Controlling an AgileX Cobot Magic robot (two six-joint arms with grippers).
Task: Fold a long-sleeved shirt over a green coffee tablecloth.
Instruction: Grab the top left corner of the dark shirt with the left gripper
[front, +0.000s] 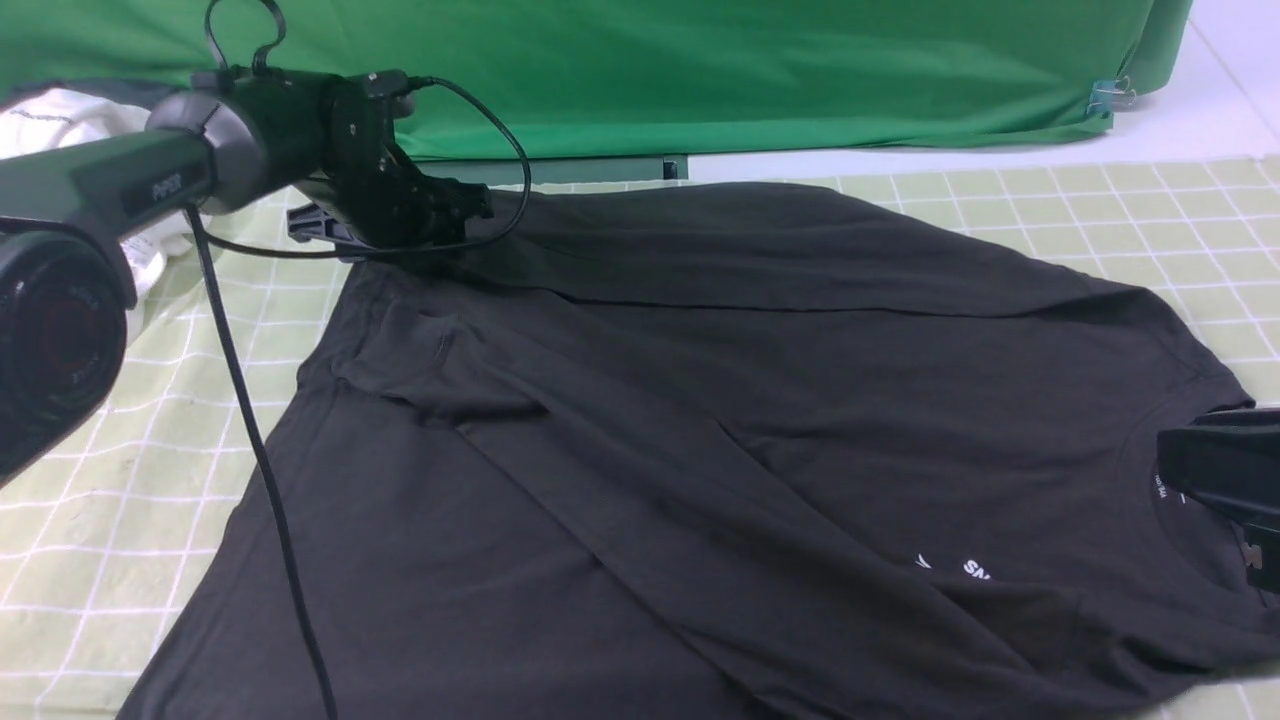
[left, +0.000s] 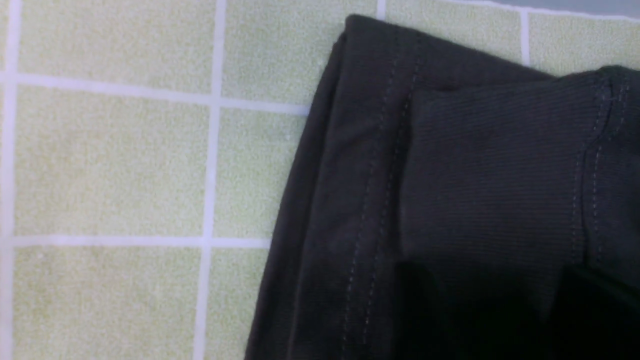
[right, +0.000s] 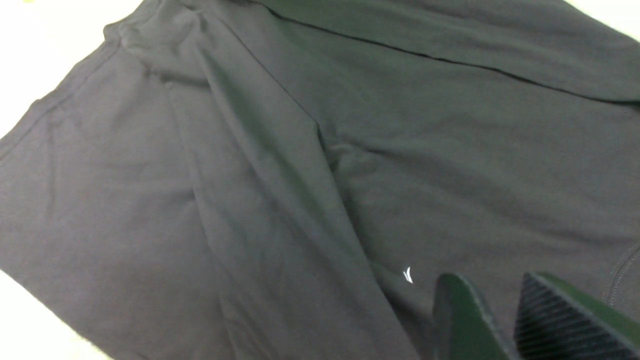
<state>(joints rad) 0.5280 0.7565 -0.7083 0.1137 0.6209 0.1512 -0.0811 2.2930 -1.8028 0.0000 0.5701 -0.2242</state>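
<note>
Front view, 9 o'clock edge: a white garment (front: 60, 125) is bunched behind the left arm (front: 110, 185). The left gripper (front: 462, 212) sits low at the 11 o'clock corner of the long-sleeved shirt (front: 700, 430). Its jaws are lost against the dark fabric there, but the left wrist view faintly shows them spread, though I cannot tell whether they are closing. That wrist view shows a stitched hem corner (left: 370, 165) with a ribbed cuff (left: 490, 175) lying on it, both on the green coffee tablecloth (left: 110, 160). A black cable (front: 262, 450) hangs from the arm over the shirt's 8 o'clock side. The shirt lies spread across the middle of the tablecloth, neck toward 3 o'clock. The far side is folded inward along a straight crease (front: 800, 305). One sleeve (front: 620, 480) runs diagonally over the body toward 5 o'clock. White chest lettering (front: 975, 570) shows near 4 o'clock. A deep-green sheet (front: 750, 70) hangs at 12 o'clock, with a clip (front: 1105, 97) at 1 o'clock. The right gripper (front: 1225, 475) is over the collar (front: 1150, 440) at 3 o'clock. The right wrist view shows its jaws standing apart with nothing between them.
</note>
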